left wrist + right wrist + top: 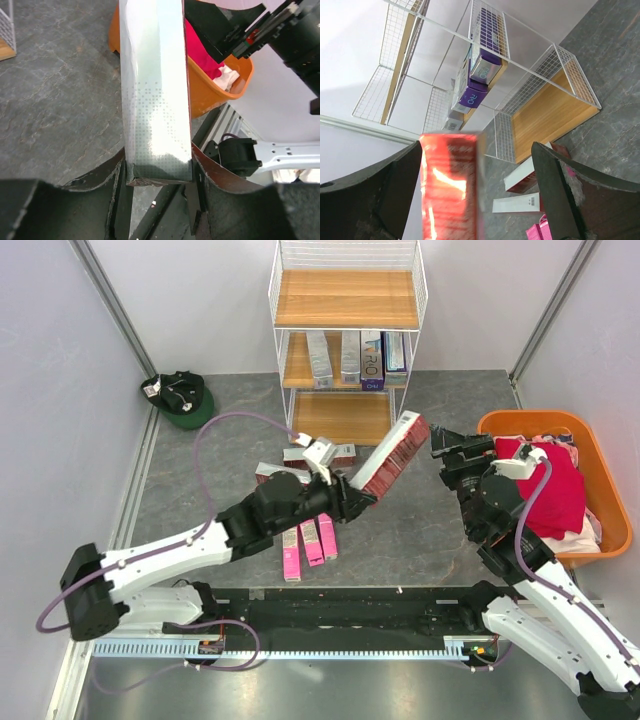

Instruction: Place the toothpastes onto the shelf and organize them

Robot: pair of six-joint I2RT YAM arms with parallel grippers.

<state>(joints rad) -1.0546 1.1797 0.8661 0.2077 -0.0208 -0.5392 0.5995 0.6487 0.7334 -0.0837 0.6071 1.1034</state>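
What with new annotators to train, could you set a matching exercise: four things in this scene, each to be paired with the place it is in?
Things:
1. dark red box
2. pink boxes
3. silver and purple boxes
4. red cloth

Places:
A. in the orange tub
B. on the middle board of the shelf
C. held in the left gripper
D. lying on the grey surface beside the left arm

Pairs: 1-C, 2-D, 3-B, 4-A

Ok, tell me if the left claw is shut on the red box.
Shut on it: the left claw clamps both sides of the red box at its end.
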